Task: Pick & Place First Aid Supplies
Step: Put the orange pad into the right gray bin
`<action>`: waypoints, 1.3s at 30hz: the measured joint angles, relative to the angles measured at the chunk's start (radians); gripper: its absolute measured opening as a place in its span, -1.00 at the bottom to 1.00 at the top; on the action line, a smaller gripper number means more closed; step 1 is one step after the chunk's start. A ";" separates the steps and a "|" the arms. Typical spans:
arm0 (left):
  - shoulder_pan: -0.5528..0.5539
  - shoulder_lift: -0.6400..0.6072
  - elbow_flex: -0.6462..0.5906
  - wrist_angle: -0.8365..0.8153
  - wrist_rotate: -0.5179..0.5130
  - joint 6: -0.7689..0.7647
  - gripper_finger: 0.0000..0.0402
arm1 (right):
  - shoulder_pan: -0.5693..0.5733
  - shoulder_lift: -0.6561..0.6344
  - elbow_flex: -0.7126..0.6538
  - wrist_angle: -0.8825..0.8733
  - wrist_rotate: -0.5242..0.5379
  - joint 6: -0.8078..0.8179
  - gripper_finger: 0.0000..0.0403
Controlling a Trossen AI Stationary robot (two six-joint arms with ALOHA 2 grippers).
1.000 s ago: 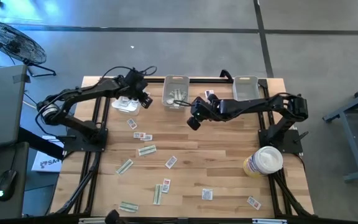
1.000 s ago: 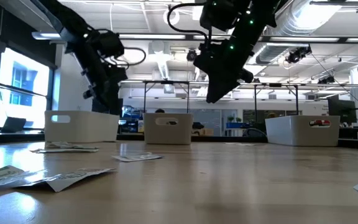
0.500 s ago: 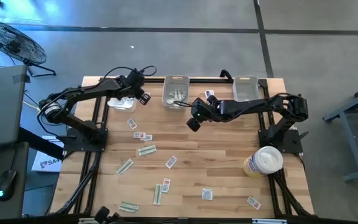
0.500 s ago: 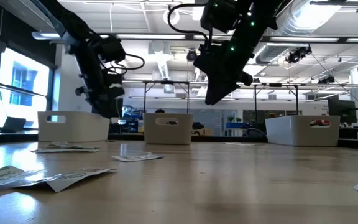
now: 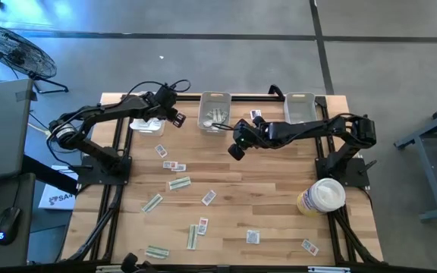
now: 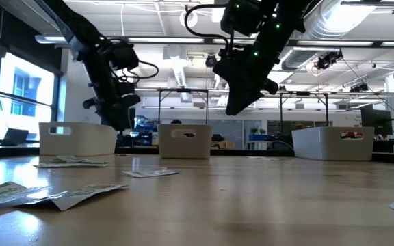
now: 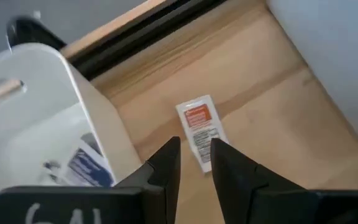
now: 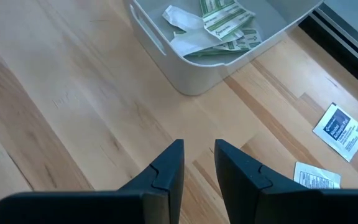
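Several first aid packets lie flat on the wooden table, such as a pale green strip (image 5: 179, 183) and a white one (image 5: 209, 197). My left gripper (image 5: 176, 117) is partly open and empty, low beside the left bin's (image 5: 147, 123) right wall. A red-marked white packet (image 7: 199, 127) lies on the table just past its fingertips (image 7: 194, 158). A blue-marked packet (image 7: 82, 165) lies in that bin (image 7: 36, 124). My right gripper (image 5: 236, 150) is partly open and empty, raised above bare table near the middle bin (image 8: 185, 74), which holds green strips (image 8: 222, 18). My left gripper stands with one finger (image 7: 163, 165) right beside the left bin's right wall (image 7: 114, 140). I cannot tell whether it touches the wall. The red-marked packet lies flat on the table and is not between the fingers.
A third bin (image 5: 300, 108) stands at the far right. A white-and-yellow round tub (image 5: 322, 197) stands at the right, near the right arm's base. Two white packets (image 8: 339, 132) lie on the table between the middle and right bins. The table's middle has bare wood.
My left gripper has gone a little toward the table's far edge, beside the left bin. The left bin has slid a little toward the table's left edge.
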 joint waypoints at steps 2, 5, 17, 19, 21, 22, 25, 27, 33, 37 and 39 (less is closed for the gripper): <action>0.000 0.027 0.000 0.043 0.047 -0.030 -0.57 | 0.000 0.000 0.000 0.001 0.000 0.000 -0.59; -0.009 0.070 0.000 0.093 0.098 0.008 -0.57 | 0.000 0.000 0.000 0.001 0.000 0.000 -0.59; -0.015 0.152 0.040 0.043 0.037 0.176 -0.57 | 0.000 0.000 0.000 0.001 0.018 0.000 -0.59; -0.016 0.171 0.071 0.008 0.033 0.227 -0.57 | 0.000 0.000 0.000 0.003 0.017 0.000 -0.59; -0.016 0.188 0.100 -0.022 0.021 0.275 -0.57 | 0.000 0.000 0.000 0.003 0.016 0.000 -0.59; -0.015 0.198 0.113 -0.031 0.012 0.301 -0.57 | 0.000 0.000 0.001 0.003 0.016 0.000 -0.59; -0.013 0.219 0.150 -0.074 0.005 0.390 -0.57 | 0.000 0.000 0.001 0.003 0.016 -0.001 -0.59; -0.013 0.234 0.173 -0.094 0.009 0.441 -0.57 | 0.000 0.000 0.001 0.003 0.015 -0.001 -0.59; -0.013 0.307 0.228 -0.157 -0.047 0.567 -0.57 | 0.000 0.000 0.001 0.003 0.015 -0.001 -0.59; -0.026 0.329 0.230 -0.150 -0.036 0.647 -0.57 | 0.000 0.000 0.001 0.003 0.014 -0.001 -0.59; -0.041 0.331 0.230 -0.160 -0.037 0.673 -0.57 | 0.000 0.000 0.001 0.003 0.012 -0.001 -0.59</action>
